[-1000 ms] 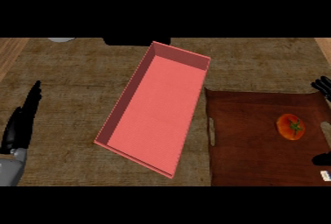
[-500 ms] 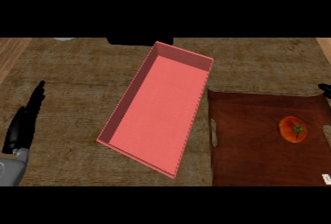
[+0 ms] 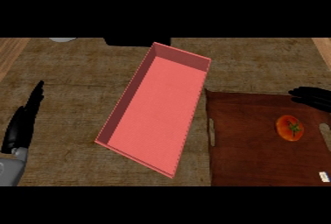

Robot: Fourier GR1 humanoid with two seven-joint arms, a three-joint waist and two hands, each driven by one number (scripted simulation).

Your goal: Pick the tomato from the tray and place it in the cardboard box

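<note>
Fingers (image 3: 305, 92) of the right robot hand (image 3: 315, 98) are hovering released at the far right edge of the dark wooden tray (image 3: 252, 162), near the round tomato (image 3: 290, 127) lying in it. Beside the tray, the long pink cardboard box (image 3: 158, 109) is sitting askew on the coarse bench (image 3: 71, 78); the left robot hand (image 3: 22, 124) is resting open at the left edge.

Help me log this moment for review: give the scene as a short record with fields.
tomato: on the tray, right part, not held
tray: dark brown, right of the cardboard box
cardboard box: pink, open top, lying diagonally, nothing inside
right hand: open, at the right edge, apart from the tomato
left hand: open, resting at the left edge
</note>
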